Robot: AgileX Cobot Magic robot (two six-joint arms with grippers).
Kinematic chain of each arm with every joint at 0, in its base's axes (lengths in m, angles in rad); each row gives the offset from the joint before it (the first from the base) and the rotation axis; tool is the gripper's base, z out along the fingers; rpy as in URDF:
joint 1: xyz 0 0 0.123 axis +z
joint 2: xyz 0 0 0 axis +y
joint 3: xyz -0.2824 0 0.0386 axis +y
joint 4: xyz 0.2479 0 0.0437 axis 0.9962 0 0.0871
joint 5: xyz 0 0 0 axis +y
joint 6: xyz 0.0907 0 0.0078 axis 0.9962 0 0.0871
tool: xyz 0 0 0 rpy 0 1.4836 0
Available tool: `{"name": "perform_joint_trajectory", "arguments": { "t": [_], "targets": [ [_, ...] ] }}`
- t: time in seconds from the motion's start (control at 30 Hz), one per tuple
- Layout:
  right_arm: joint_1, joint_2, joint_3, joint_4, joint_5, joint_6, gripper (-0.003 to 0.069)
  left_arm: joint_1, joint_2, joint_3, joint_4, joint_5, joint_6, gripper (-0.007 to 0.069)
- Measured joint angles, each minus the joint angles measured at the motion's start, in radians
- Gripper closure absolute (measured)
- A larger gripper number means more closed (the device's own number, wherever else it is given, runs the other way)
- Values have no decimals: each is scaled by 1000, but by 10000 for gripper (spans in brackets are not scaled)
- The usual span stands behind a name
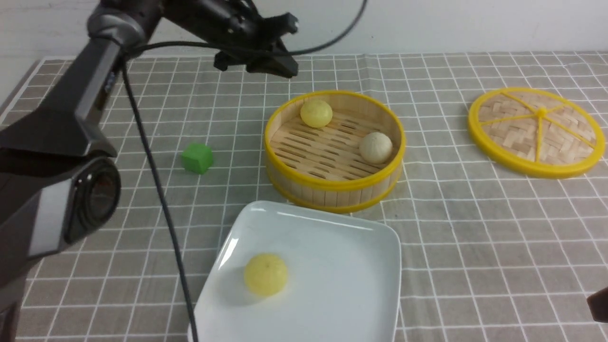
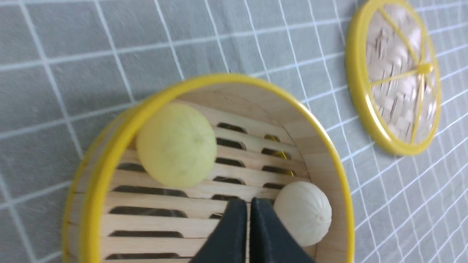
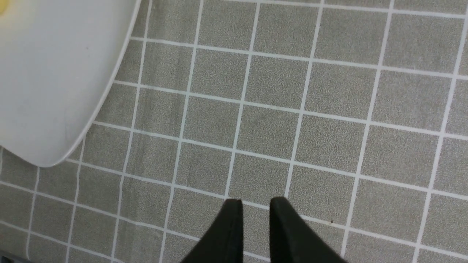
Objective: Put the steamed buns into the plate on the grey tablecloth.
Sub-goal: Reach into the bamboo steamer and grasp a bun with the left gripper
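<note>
Left gripper (image 1: pixel 285 69) hangs above the grey tablecloth (image 1: pixel 475 237) at upper centre of the front frame, just beyond the far rim of the steamer basket (image 1: pixel 332 186). Its fingers are pressed together and hold nothing.

Inside the basket, one pale yellow bun (image 1: pixel 316 113) sits against the far wall. The off-white bun (image 1: pixel 375 147) sits against the right wall, well apart from it, with bare slats between them.

The third bun (image 1: pixel 266 274) lies on the plate (image 1: pixel 332 223), lower centre, toward its left side. The right half of the plate is bare. The plate's far edge is just beside the basket's near wall; I cannot tell whether they touch.

Right gripper (image 3: pixel 256 204) is narrowly parted and empty over bare cloth, near the plate's rounded corner.

The lid (image 1: pixel 536 130) lies flat at right and the green cube (image 1: pixel 197 157) sits left of the basket. Open cloth surrounds both on the counter.
</note>
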Motion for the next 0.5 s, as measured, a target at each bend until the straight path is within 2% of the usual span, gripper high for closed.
{"name": "perform_joint_trajectory", "arguments": {
  "t": [0.1, 0.27, 0.37, 0.5],
  "targets": [
    [0, 0, 0, 0, 1, 0, 524, 39, 19, 0, -17, -5, 78, 622],
    [0, 0, 0, 0, -3, 0, 522, 16, 63, 0, -25, -5, 209, 610],
    [0, 0, 0, 1, -3, 0, 522, -9, 86, 0, -20, -4, 253, 563],
    [0, 0, 0, 1, -3, 0, 520, -33, 100, 0, 7, -5, 294, 439]
  ]
}}
